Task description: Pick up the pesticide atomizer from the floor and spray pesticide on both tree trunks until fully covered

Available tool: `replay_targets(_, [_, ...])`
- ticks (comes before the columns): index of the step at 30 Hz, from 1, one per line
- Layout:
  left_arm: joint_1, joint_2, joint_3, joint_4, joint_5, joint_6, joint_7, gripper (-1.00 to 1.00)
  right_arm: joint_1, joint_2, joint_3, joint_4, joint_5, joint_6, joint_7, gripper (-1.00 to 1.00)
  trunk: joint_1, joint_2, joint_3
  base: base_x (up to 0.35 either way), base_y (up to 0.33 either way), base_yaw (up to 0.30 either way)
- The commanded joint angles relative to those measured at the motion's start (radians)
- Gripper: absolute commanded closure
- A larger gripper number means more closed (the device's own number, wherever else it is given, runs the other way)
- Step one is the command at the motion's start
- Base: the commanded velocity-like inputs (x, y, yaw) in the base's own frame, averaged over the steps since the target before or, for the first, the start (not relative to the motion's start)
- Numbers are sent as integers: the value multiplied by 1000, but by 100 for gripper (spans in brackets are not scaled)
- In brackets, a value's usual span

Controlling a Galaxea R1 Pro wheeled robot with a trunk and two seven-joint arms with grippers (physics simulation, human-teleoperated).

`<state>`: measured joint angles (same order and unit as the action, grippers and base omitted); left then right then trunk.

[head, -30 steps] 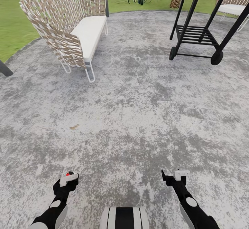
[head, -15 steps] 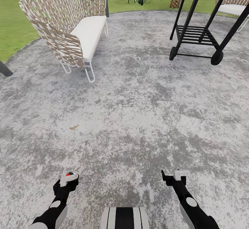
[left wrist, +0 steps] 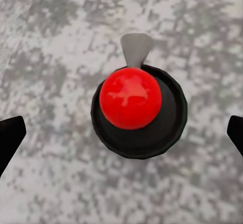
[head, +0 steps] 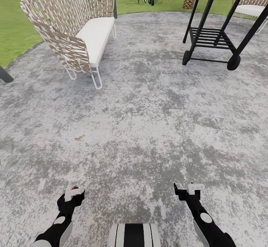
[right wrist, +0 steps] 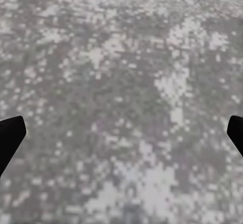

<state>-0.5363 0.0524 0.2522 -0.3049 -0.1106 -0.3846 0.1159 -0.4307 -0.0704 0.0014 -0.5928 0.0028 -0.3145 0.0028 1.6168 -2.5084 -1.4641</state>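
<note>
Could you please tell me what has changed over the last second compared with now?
Nothing has visibly changed. The woven wicker bench with the white cushion, the black wheeled grill cart and the mottled grey stone paving sit as before, and both the left gripper and the right gripper hang where they were.

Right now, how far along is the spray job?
Nothing looks done yet. The left gripper and right gripper hang low over grey stone paving, jaws apart and holding nothing; the left wrist view has a red ball on a black disc between the fingertips. Ahead stand a woven chair and a black grill cart. Left: find the sprayer, pick it up, spray both trunks.
</note>
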Motion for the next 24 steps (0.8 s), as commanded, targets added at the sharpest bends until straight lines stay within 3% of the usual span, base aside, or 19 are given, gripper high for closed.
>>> replay_targets(1, [-1,0,4,1,-11,-3,5,-100,0,0,0,1,0,-3,0,-100,0,0,-1,3,0,0])
replay_targets(10, [-1,-2,4,1,-11,-4,4,-100,0,0,0,2,0,-3,0,-100,0,0,-1,0,0,0])
replay_targets(11, [-1,-2,4,1,-11,-4,4,100,0,0,0,2,0,-3,0,-100,0,0,-1,0,0,0])
replay_targets(24, [-1,-2,6,1,-9,-4,5,100,0,0,0,4,0,-3,0,-100,0,0,-1,0,0,0])
